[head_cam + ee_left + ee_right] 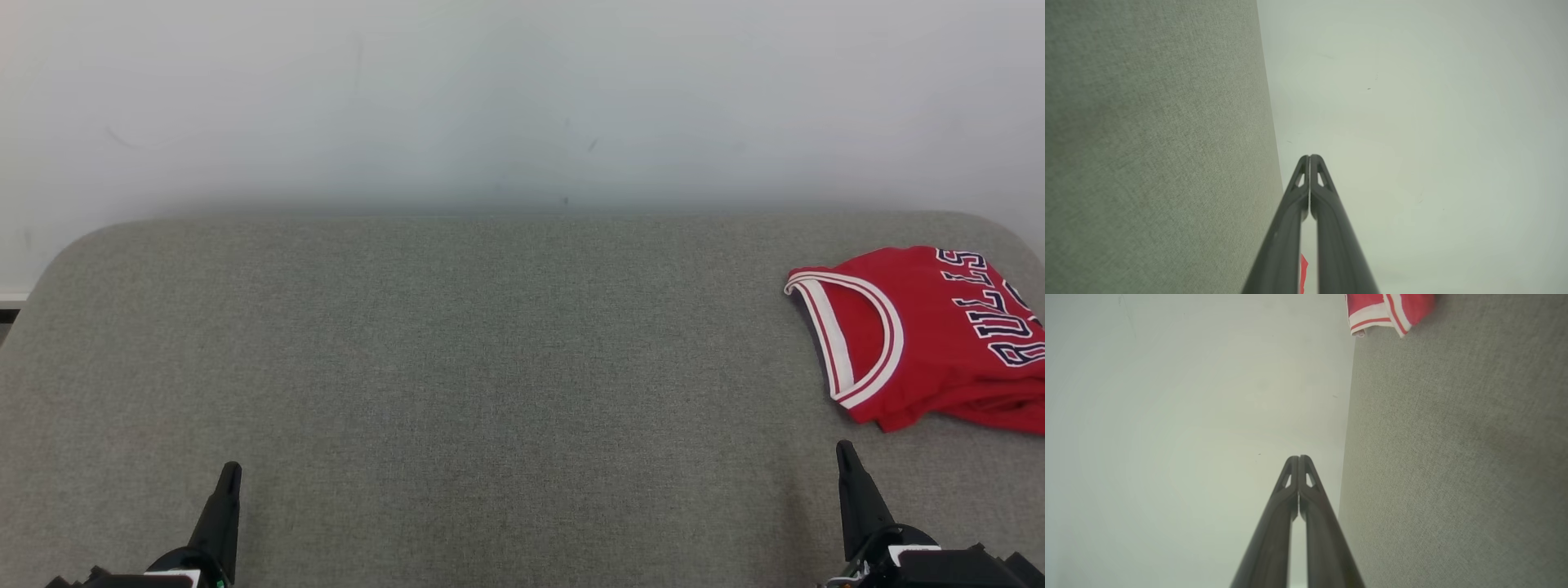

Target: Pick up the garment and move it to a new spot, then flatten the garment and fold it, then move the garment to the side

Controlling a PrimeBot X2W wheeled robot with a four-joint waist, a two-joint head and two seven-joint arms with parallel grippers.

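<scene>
While jersey [931,335] lies at pad's [490,367] right edge, left end effector [231,469] and right end effector [844,449] sit clenched.

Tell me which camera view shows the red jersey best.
The head view: the red jersey lies on the grey surface at right, showing its white-trimmed opening and dark lettering, though the frame edge cuts it off. The right wrist view catches a trimmed corner at its top edge; the left wrist view, a red sliver between the fingers.
</scene>
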